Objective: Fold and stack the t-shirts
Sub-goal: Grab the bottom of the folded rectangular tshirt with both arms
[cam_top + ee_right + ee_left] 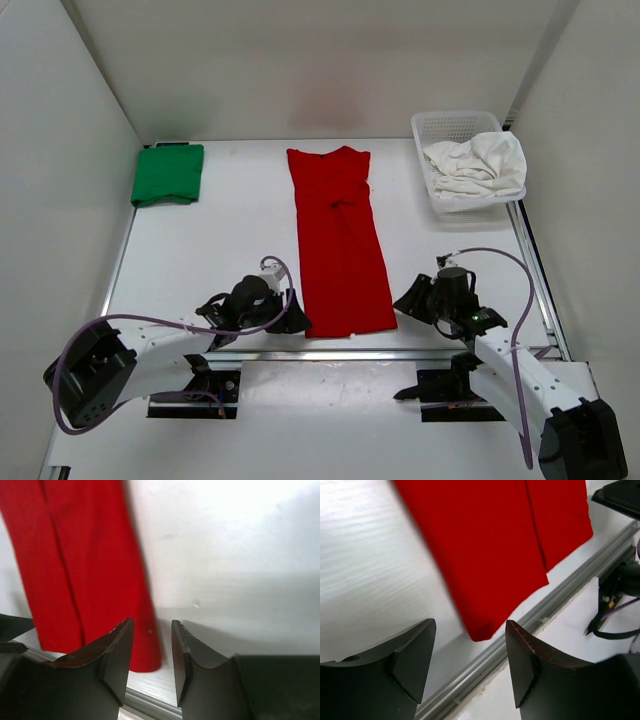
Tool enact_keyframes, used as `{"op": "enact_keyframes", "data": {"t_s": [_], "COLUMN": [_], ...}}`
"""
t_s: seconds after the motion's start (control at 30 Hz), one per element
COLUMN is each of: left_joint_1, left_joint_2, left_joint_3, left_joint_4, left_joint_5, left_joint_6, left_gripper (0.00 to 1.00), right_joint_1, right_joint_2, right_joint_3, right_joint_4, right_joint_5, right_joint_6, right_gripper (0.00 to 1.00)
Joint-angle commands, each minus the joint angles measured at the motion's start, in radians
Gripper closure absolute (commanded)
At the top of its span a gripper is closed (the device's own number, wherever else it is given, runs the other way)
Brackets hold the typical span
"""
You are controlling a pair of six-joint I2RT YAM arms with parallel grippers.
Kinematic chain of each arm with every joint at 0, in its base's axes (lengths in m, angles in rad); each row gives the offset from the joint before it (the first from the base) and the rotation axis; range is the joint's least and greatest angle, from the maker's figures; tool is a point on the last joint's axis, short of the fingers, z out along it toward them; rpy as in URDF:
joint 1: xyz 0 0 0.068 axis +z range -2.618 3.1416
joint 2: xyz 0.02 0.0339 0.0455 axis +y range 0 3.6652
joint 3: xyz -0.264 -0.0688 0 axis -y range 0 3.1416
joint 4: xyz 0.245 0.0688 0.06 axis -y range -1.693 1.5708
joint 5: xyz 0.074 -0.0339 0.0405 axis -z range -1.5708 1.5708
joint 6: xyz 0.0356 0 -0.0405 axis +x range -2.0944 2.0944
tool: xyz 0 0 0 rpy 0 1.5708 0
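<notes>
At the near edge of the table, the two tools sit on either side of the red t-shirt's hem. The left tool is just beside the hem's near left corner. In its wrist view the jaws stand well apart, with only the bare table and the tip of the red cloth showing beyond them, so it holds nothing. The right tool is near the hem's near right corner. Its jaws are parted by a narrower gap that shows only white table and a corner of the red cloth, so it is also empty. A grey rail runs along the near edge just in front of the hem.

The red t-shirt lies flat in the middle of the table. It is folded lengthwise into a long narrow strip that runs from the near edge towards the far edge, with a seam where the folded sides meet down its length.

At the far left corner the green t-shirt lies folded into a small square. At the far right corner the white t-shirt is crumpled in a white mesh basket and spills over its right rim.
</notes>
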Motion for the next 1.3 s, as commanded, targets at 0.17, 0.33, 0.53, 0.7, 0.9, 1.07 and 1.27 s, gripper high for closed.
{"op": "enact_keyframes", "data": {"t_s": [0.17,0.33,0.53,0.7,0.9,1.07,1.27], "left_joint_1": [-0.081,-0.093,-0.095,-0.058,-0.032,-0.044,0.161], "left_joint_2": [0.076,0.096,0.138,0.063,-0.221,-0.37,-0.22], "left_joint_3": [-0.008,-0.008,0.021,-0.013,-0.089,-0.09,0.2], "left_joint_4": [0.013,0.004,0.004,-0.045,-0.264,-0.375,-0.391], "left_joint_5": [-0.025,-0.01,0.007,0.024,0.069,0.076,0.054], "left_joint_6": [-0.051,-0.059,-0.053,-0.061,-0.09,-0.162,0.027], "left_gripper": [0.39,0.51,0.75,1.0,1.0,1.0,1.0], "right_joint_1": [0.039,0.104,0.11,0.215,0.425,0.429,0.074], "right_joint_2": [-0.046,-0.041,-0.048,-0.032,-0.092,-0.074,0.087], "right_joint_3": [-0.053,-0.064,-0.069,-0.027,0.008,0.097,0.281], "right_joint_4": [-0.062,-0.042,-0.044,-0.099,-0.179,-0.209,-0.095], "right_joint_5": [-0.059,-0.053,-0.07,-0.052,-0.021,0.005,-0.145], "right_joint_6": [0.041,0.075,0.073,0.102,0.22,0.195,-0.08], "right_gripper": [0.65,0.76,0.94,1.0,1.0,1.0,1.0]}}
